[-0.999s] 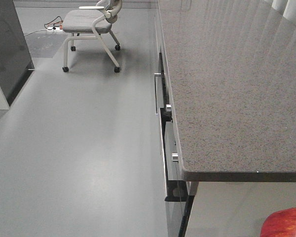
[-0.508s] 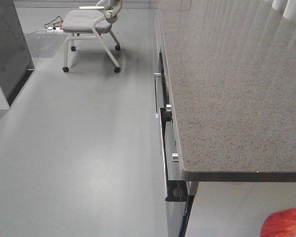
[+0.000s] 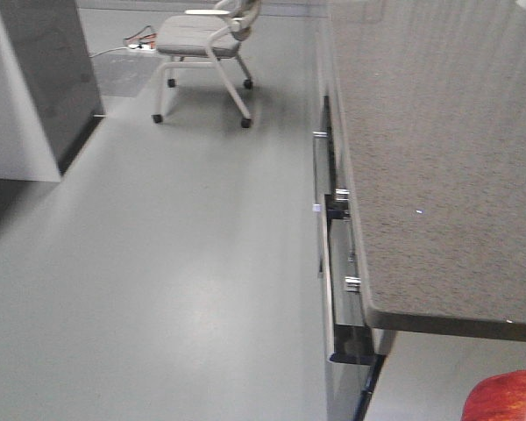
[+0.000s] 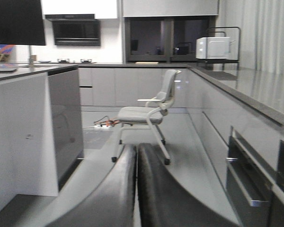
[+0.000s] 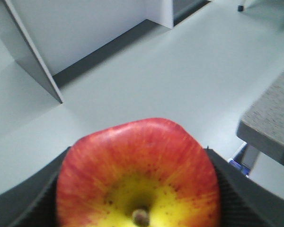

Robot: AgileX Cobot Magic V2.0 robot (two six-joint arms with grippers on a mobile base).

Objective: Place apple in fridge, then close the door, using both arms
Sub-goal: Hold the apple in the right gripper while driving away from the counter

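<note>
right gripper (image 5: 138,194) clamped on the apple (image 5: 138,161), dark pads (image 5: 31,205) against both flanks, stem dimple facing the wrist camera, fruit held over grey floor (image 5: 146,80) just off the speckled countertop (image 5: 272,125) corner; left gripper (image 4: 136,189) closed, fingers pressed together.

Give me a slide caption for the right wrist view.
Right gripper shut on the red-and-yellow apple, stem end toward camera, grey floor and countertop corner behind.
</note>
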